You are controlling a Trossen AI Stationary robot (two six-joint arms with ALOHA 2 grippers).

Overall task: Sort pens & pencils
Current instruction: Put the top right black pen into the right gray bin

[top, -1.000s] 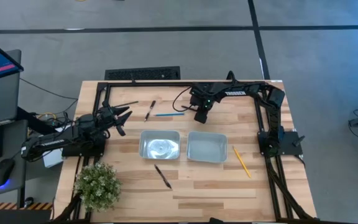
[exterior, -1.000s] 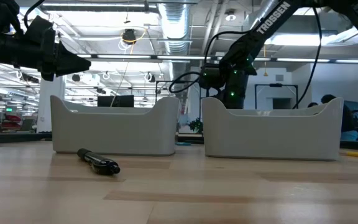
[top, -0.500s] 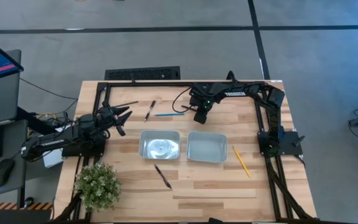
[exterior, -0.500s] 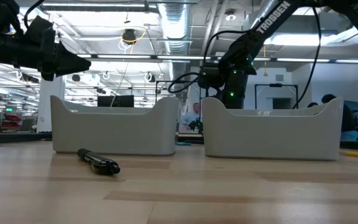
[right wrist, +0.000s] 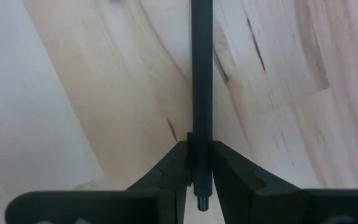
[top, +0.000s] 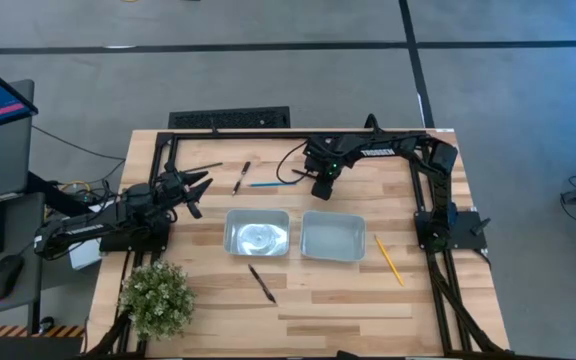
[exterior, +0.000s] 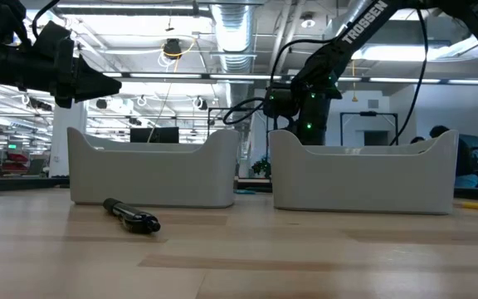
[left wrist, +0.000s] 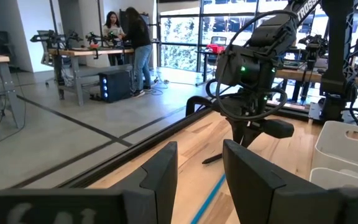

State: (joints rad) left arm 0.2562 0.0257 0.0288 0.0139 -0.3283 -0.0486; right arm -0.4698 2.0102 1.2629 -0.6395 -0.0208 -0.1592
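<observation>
Wooden butcher-block table [top: 318,300], pale planks with visible grain, framed at the back by a black rail. Two shallow rectangular trays with rounded corners sit side by side at centre: the left tray [top: 257,235], with a glossy floor, and the right tray [top: 333,238], matte and pale; in the low view both show smooth white walls that rise at the ends.

Right gripper [right wrist: 200,163], at the table's back behind the right tray, points down at the wood; its two dark fingers [right wrist: 169,167] flank a thin dark round stick [right wrist: 202,81], a pen, lightly enclosed between them, its capped end showing just past the finger roots.

Left gripper [left wrist: 199,168] hovers at the table's left, its flat dark fingers parted and empty.

Blue pencil [top: 272,184] lies behind the left tray; a black pen [top: 240,178] lies just left of it. Another black pen [top: 262,283] lies in front of the left tray. Yellow pencil [top: 389,260] lies right of the right tray. A leafy plant [top: 156,297] stands at the front-left corner.
</observation>
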